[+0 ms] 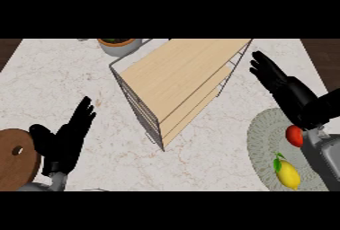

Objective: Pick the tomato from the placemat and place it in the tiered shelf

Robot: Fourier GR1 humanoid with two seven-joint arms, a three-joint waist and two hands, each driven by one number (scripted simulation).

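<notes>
Now, line by line from the fruit outward:
Tomato (294, 135): red and round, lying on the placemat near its upper right part, partly covered on its right side by the robot's right forearm; nothing grips it.
Placemat (262, 134): pale grey-green and round, at the counter's right side, cut off by the view's lower and right edges.
Lemon (288, 173): yellow with a small green leaf at its top, on the same mat, below the tomato and apart from it.
Right hand (274, 74): black, fingers straight and spread, holding nothing; it shows above the mat, just beside the shelf's right end, and whether it touches the shelf I cannot tell.
Tiered shelf (182, 74): light wooden boards in a thin dark wire frame, set slantwise across the counter's middle, left of the mat.
Left hand (66, 137): black, fingers straight and pointing up, holding nothing, resting near the lower left edge.
Wooden board (13, 159): brown and round with 1 small hole, at the left edge beside that hand.
Pot (121, 46): grey with dark filling, at the top edge behind the shelf.
Counter (79, 76): pale marble.
</notes>
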